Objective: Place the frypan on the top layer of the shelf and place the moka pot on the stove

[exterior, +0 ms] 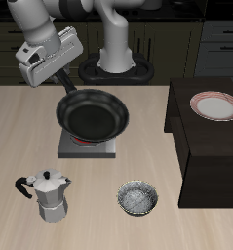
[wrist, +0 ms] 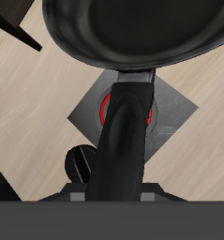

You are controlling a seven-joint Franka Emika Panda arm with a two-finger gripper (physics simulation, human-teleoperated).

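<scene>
Gripper [exterior: 62,82] is clamped on the handle of the pan [exterior: 93,114], holding it tilted, lifted clear above the stove [exterior: 88,146]. The shelf [exterior: 208,146] stands beside the stove; the pot [exterior: 50,194] waits nearer the front edge.

The desk [exterior: 30,127] was made of light wood with fine lines running across it. Behind the desk stood a row of dark cupboards [exterior: 176,44] with thin pale handles on their doors and drawers. Above the cupboards ran a black strip. The light was soft and even, and things on the desk cast only small, faint shadows.
</scene>
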